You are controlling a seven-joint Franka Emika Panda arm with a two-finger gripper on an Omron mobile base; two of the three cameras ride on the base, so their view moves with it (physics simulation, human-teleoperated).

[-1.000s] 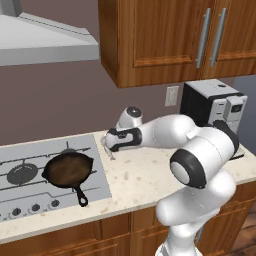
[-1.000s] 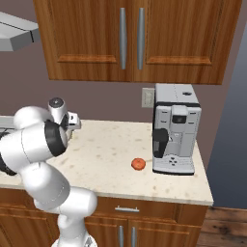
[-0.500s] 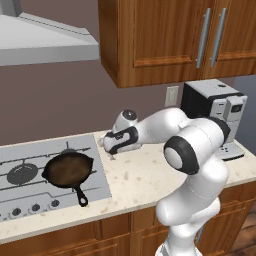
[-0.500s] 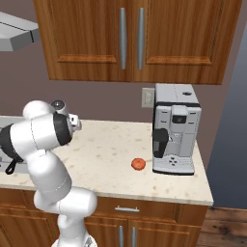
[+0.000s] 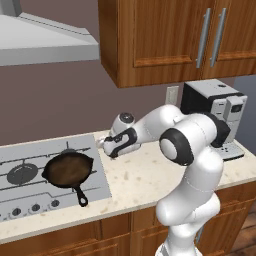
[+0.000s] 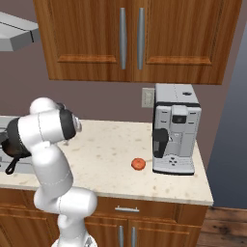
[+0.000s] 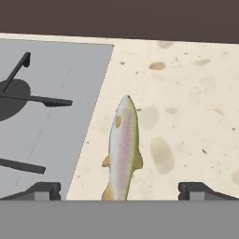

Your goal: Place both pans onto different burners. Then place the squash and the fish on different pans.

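My gripper is open and hangs just above the fish, a slender silver-grey fish lying on the speckled counter right beside the cooktop's edge; its tail lies between my two fingertips. In the left base view the gripper points down at the counter by the cooktop's right rim. The rusty brown-black skillet sits on a burner of the cooktop, its short handle toward the front. Another burner to its left is bare. The squash, a small orange-red ball, rests on the counter near the coffee machine.
A coffee machine stands at the counter's right end against the wall. Wooden cabinets hang overhead and a range hood sits above the cooktop. A black burner grate shows close to the fish.
The arm's elbow has folded in toward the left and the hand has sunk a little toward the counter. The jaws stay open; skillet and squash have not moved.
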